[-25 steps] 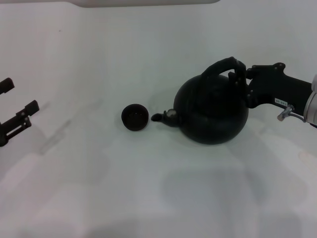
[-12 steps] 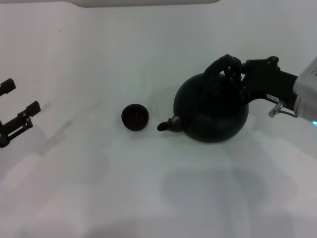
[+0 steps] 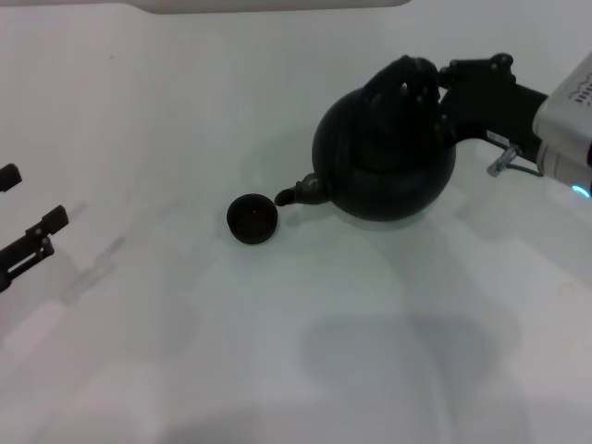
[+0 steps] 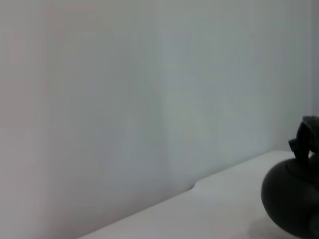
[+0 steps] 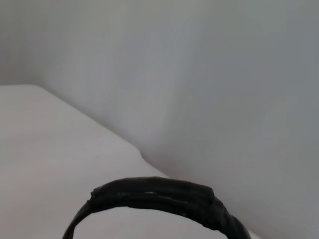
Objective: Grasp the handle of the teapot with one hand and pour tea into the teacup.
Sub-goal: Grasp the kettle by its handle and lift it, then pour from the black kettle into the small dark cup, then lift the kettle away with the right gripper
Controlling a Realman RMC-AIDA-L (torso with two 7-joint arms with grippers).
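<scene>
The teapot (image 3: 384,162) hangs from my right gripper (image 3: 437,102), tilted spout-down, in the right half of the table (image 3: 277,351). My jaws are clamped on the handle (image 3: 400,81), at the end of the hoop away from the spout. The wrist view on that arm shows only the arch of the handle against the wall; my own fingers do not appear in it.

The spout (image 3: 298,192) points toward my left, and its tip sits just beside the teacup (image 3: 252,218), close to the rim. The teacup stands upright on the table, near the centre. Whether any tea is flowing cannot be determined from these views.

My left gripper (image 3: 32,242) is parked at the far left edge, well apart from both items. Its fingers are open.

Risks, as judged from this position:
- Spill. The cup is small, and the spout tip appears to sit at the rim rather than over the middle; further tilt may send tea onto the table.
- Swing. The grip is off-centre on the hoop; the heavy pot may rotate in my jaws.
- Contact. A low spout may knock the light cup aside.

Count: one teapot, one handle, one teacup, two grippers.
</scene>
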